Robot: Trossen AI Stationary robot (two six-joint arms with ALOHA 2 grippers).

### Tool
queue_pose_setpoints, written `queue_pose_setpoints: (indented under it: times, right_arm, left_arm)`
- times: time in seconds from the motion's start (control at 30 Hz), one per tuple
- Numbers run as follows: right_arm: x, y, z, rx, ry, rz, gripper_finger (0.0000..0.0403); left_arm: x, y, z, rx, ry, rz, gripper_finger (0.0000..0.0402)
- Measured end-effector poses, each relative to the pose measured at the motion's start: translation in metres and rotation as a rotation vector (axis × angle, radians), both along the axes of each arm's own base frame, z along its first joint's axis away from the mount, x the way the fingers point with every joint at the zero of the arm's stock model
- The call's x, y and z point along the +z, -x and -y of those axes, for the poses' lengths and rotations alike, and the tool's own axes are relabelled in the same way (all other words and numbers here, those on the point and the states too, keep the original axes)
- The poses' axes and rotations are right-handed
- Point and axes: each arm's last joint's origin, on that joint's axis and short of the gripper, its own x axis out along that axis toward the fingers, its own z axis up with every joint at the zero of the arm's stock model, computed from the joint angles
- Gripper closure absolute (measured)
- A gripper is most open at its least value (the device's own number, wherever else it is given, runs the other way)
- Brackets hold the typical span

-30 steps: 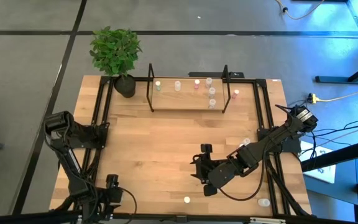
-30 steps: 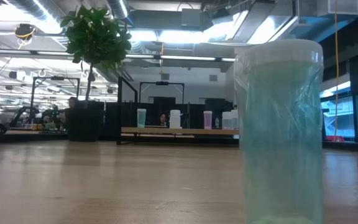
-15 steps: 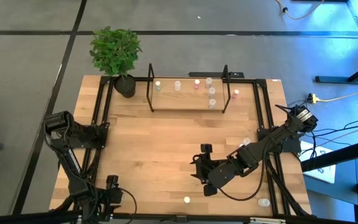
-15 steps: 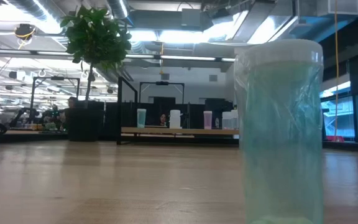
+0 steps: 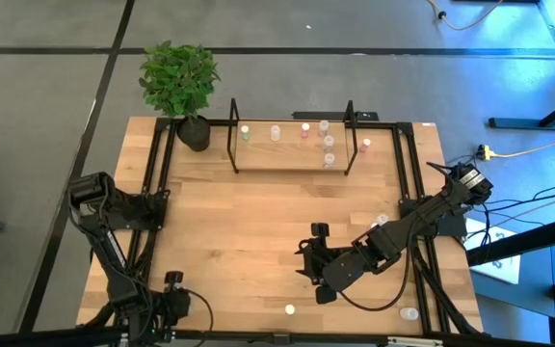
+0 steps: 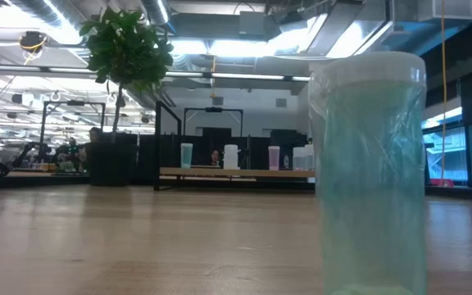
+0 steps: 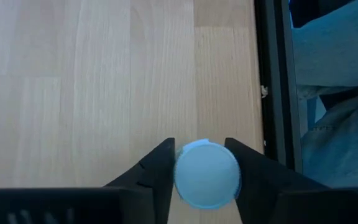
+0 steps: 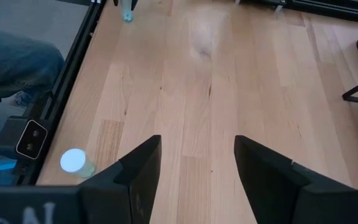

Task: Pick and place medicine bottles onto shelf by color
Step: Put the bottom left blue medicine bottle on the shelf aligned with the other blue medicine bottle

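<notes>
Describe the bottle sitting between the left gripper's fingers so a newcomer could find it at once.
Start at the wooden table and go to its near left corner, where the left gripper points down at a slant beside the black frame rail. The bottle stands upright between its two dark fingers, seen as a pale bluish round cap. Unlike the bottles on the shelf, it is alone and flanked by fingers.
</notes>
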Motion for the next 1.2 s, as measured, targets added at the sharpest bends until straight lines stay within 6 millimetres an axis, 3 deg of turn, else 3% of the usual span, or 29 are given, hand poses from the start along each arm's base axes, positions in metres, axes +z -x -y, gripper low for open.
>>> queue_pose_setpoints:
  times: [0.17, 0.53, 0.83, 1.2]
  right_arm:
    - [0.000, 0.000, 0.000, 0.000, 0.000, 0.000, 0.0198]
    - [0.000, 0.000, 0.000, 0.001, 0.001, 0.000, 0.0198]
    - [0.000, 0.000, 0.000, 0.002, 0.003, 0.000, 0.0198]
    - [0.000, 0.000, 0.000, 0.002, 0.004, -0.001, 0.0198]
  left_arm:
    - [0.000, 0.000, 0.000, 0.005, 0.003, 0.002, 0.0314]
    - [0.010, -0.008, -0.006, 0.046, 0.015, 0.041, 0.0311]
    - [0.032, -0.033, -0.026, 0.049, 0.015, 0.094, 0.0309]
    - [0.058, -0.076, -0.070, 0.124, -0.016, 0.167, 0.0308]
